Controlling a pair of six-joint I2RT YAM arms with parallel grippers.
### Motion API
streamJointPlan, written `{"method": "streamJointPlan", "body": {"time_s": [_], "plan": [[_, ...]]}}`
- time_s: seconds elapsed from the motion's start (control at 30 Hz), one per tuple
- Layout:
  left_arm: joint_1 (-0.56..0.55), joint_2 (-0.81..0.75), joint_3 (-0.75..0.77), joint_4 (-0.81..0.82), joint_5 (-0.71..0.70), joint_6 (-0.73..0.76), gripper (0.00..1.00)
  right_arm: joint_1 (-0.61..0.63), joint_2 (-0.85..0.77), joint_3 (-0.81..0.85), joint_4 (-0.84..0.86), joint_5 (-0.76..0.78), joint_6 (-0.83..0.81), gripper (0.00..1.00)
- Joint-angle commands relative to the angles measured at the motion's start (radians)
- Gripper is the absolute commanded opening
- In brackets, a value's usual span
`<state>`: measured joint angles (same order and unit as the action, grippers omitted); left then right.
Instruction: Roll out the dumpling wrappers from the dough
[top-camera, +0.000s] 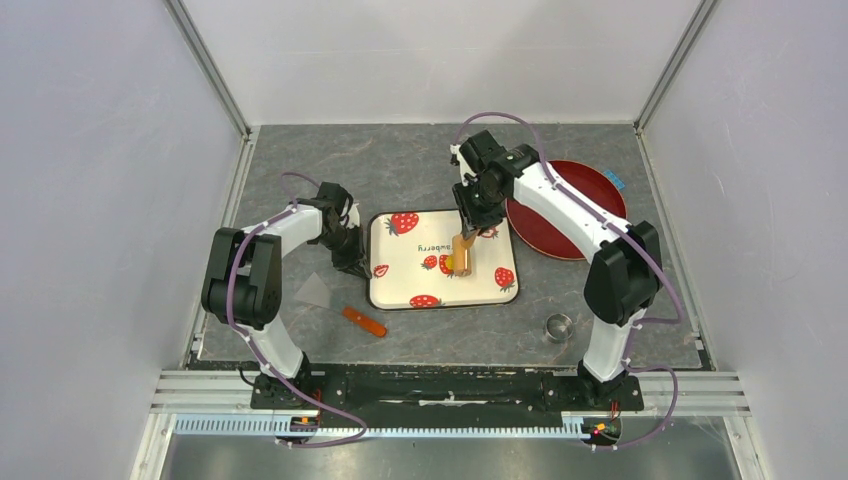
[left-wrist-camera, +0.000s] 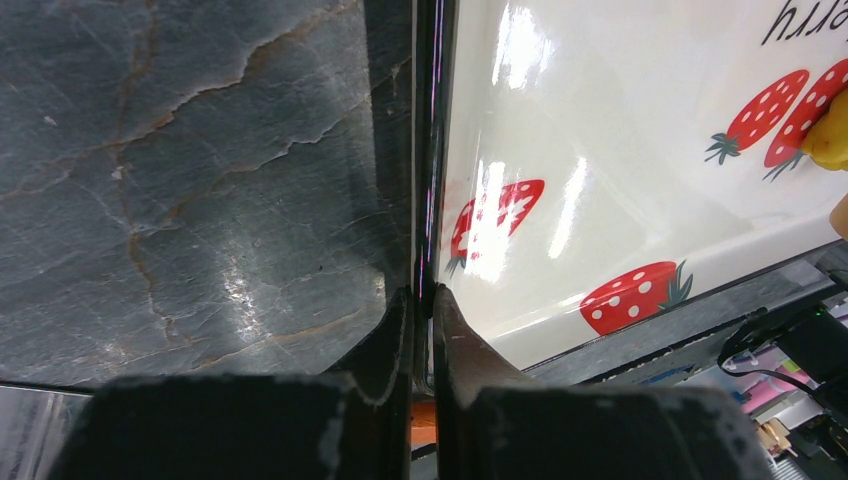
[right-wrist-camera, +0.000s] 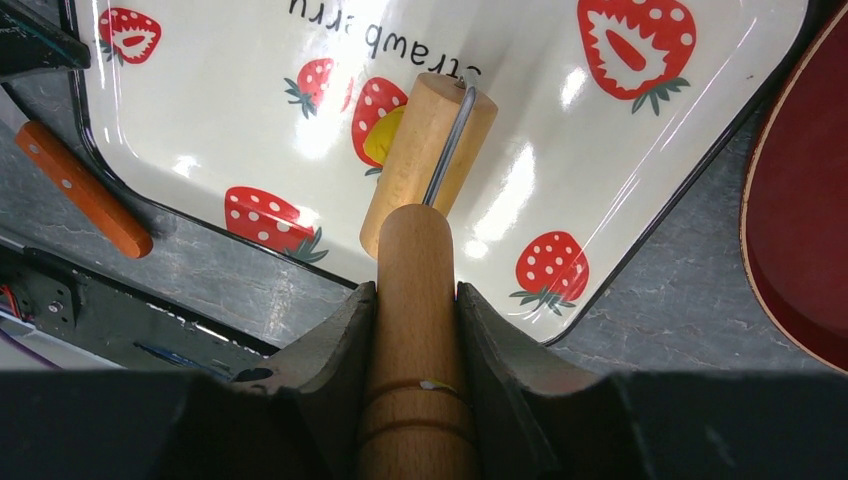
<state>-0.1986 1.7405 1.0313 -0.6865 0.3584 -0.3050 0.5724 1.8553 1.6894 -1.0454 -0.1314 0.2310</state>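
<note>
**Mid-roll, slip risk**

White rectangular strawberry-print tray (top-camera: 400, 258), left rim pinched by left gripper (left-wrist-camera: 424, 298), jaws nearly together. Tan wooden roller (right-wrist-camera: 428, 150) over tray centre, handle clamped in right gripper (right-wrist-camera: 417, 298). Small yellow soft dough lump (right-wrist-camera: 384, 137) at tray centre, under barrel. Risk: lopsided smear from tilted barrel; tray skidding free of thin pinch.

At the right gripper (right-wrist-camera: 417, 300), the roller (right-wrist-camera: 428, 160) it clasps blocks the way straight ahead of its tips over the tray (right-wrist-camera: 650, 130), with dough (right-wrist-camera: 384, 136) under the barrel's left edge. Right of the pincer, only a narrow strip of table (right-wrist-camera: 690, 290) separates the tray from the red plate (right-wrist-camera: 800, 200) — left of it lies an orange-handled tool (right-wrist-camera: 85, 190). The left gripper (left-wrist-camera: 425, 300) pinches the tray rim; the table beyond its outer jaw is open.
</note>
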Motion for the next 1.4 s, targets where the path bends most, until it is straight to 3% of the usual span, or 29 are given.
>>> {"method": "streamJointPlan", "body": {"time_s": [0.0, 1.37], "plan": [[-0.004, 0.024, 0.009, 0.002, -0.006, 0.025, 0.02, 0.012, -0.017, -0.053, 0.042, -0.004, -0.01, 0.0], [-0.01, 0.041, 0.01, 0.005, 0.004, 0.023, 0.02, 0.103, 0.005, -0.108, 0.114, -0.014, 0.02, 0.0]]}}
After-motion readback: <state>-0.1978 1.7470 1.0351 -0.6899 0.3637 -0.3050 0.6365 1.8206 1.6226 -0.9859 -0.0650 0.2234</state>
